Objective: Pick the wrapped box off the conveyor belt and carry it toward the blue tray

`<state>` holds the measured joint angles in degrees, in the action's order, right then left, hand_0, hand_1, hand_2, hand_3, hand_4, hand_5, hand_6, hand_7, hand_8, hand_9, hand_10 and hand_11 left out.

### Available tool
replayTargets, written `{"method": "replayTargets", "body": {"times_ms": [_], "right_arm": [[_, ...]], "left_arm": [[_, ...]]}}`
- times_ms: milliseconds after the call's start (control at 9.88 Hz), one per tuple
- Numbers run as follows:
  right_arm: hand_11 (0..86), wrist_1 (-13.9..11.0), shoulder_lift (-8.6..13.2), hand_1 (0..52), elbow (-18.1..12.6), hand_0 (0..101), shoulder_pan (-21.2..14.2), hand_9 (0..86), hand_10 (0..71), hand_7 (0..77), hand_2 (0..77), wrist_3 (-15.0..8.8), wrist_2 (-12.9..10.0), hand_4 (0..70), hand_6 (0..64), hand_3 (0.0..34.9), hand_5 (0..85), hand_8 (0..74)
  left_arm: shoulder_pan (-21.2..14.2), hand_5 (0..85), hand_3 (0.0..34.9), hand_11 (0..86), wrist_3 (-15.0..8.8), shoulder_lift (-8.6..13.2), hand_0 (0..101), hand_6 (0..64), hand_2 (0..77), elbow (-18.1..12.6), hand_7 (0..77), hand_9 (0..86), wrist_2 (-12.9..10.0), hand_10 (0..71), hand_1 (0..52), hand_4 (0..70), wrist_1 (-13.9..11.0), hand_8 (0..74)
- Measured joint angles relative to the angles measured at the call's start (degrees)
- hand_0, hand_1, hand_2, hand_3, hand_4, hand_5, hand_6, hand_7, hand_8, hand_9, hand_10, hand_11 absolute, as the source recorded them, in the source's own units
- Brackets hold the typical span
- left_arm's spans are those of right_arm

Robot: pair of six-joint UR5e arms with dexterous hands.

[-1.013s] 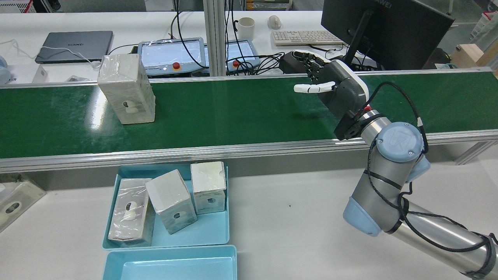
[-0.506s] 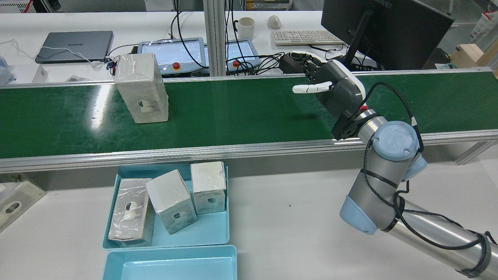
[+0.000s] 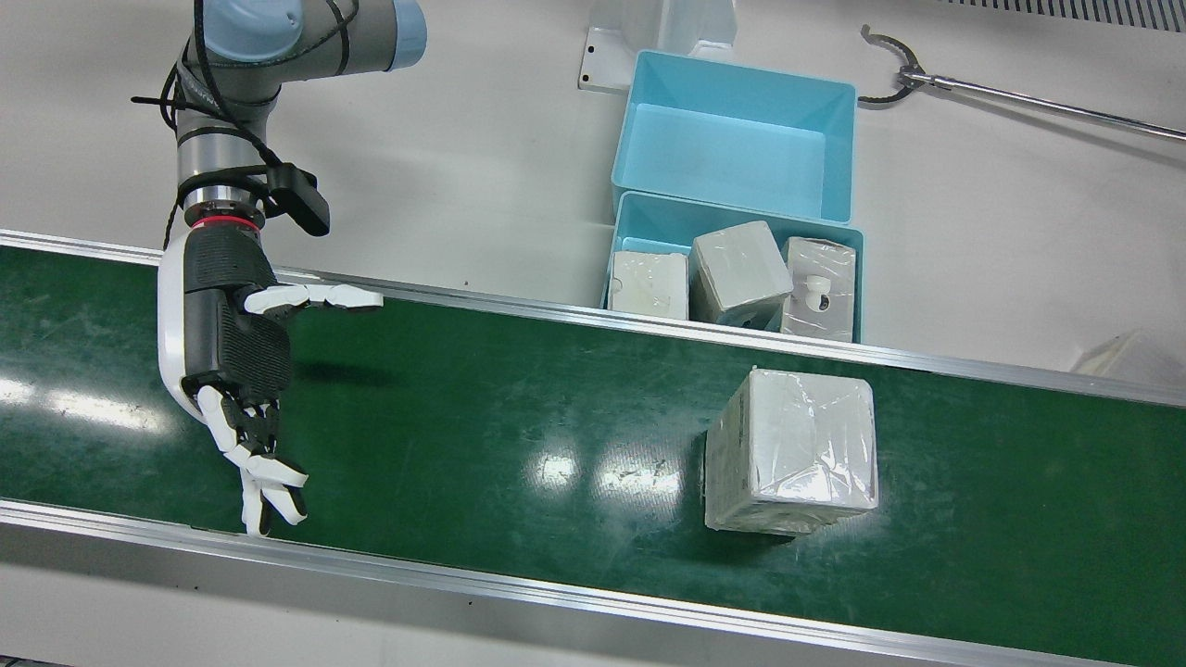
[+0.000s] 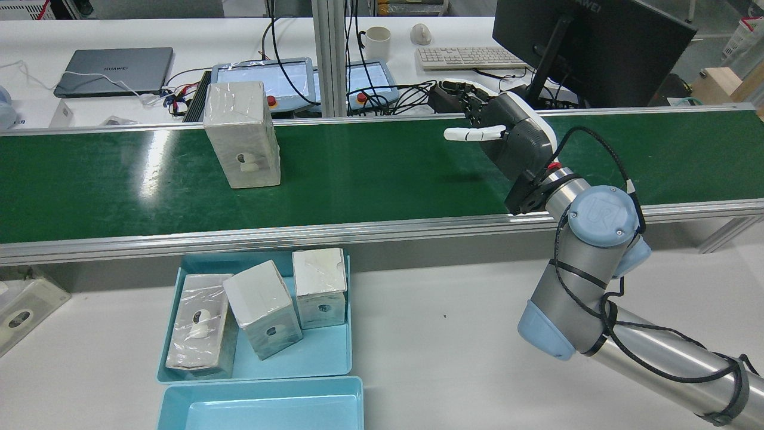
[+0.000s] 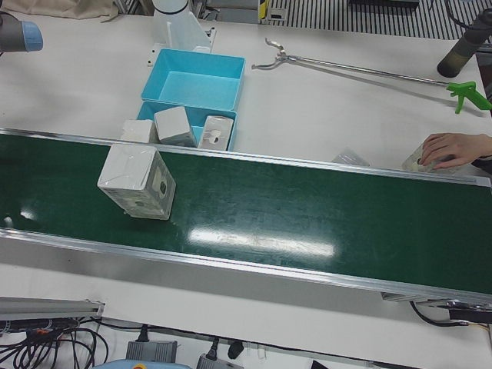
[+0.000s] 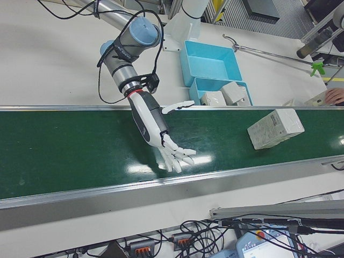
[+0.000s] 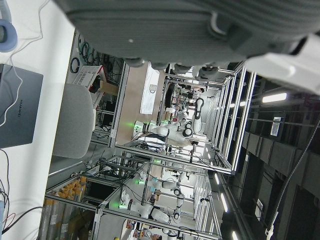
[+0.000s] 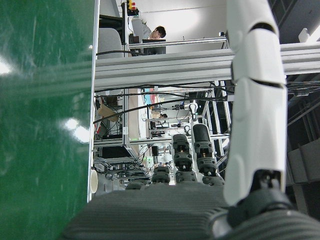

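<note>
A plastic-wrapped grey box (image 4: 242, 143) stands upright on the green conveyor belt (image 4: 370, 173), level with the blue tray (image 4: 322, 352) that holds three similar boxes. It also shows in the front view as the wrapped box (image 3: 792, 454) and in the side views (image 5: 137, 183) (image 6: 275, 128). My right hand (image 4: 513, 140) hovers open over the belt, well to the right of the box, fingers spread toward the far rail; it holds nothing (image 3: 232, 352) (image 6: 156, 129). Only the palm of my left hand (image 7: 190, 25) shows, in its own view.
A second, empty blue tray (image 4: 262, 412) sits next to the filled one. Another wrapped box (image 4: 24, 310) lies on the table at the left. A long grabber tool (image 3: 1019, 93) lies near the trays. A person's hand (image 5: 453, 146) rests at the belt's end.
The wrapped box has travelled rightward along the belt toward my right hand. The right hand has shifted slightly left and stays open.
</note>
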<state>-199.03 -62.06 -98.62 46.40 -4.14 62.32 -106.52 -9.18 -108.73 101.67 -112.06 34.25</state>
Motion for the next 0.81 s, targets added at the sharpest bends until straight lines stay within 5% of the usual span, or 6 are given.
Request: {"method": "replayTargets", "body": {"times_ms": [101, 203, 810], "right_arm": [[0.5, 0.0, 0.2, 17.5, 0.0, 48, 0.0, 4.9, 0.0, 6.5, 13.6, -0.1, 0.0, 11.5, 7.6, 0.0, 23.5, 2.7], [0.5, 0.0, 0.3, 13.6, 0.0, 48, 0.0, 4.9, 0.0, 6.5, 12.0, -0.2, 0.0, 11.5, 7.6, 0.0, 24.0, 2.7], [1.1, 0.0, 0.5, 15.3, 1.1, 48, -0.4, 4.9, 0.0, 7.6, 12.0, -0.1, 0.0, 8.7, 7.6, 0.0, 24.0, 1.6]], "left_arm": [[0.0, 1.1, 0.0, 0.5, 0.0, 0.0, 0, 0.5, 1.1, 0.0, 0.5, 0.0, 0.0, 0.5, 0.0, 0.0, 0.0, 0.5], [0.0, 1.1, 0.0, 0.5, 0.0, 0.0, 0, 0.5, 0.5, 0.0, 0.0, 0.0, 0.0, 0.0, 0.0, 0.0, 0.0, 0.5], [0.0, 1.1, 0.0, 0.5, 0.0, 0.0, 0, 0.5, 1.1, 0.0, 0.0, 0.0, 0.0, 0.5, 0.0, 0.0, 0.0, 0.5]]}}
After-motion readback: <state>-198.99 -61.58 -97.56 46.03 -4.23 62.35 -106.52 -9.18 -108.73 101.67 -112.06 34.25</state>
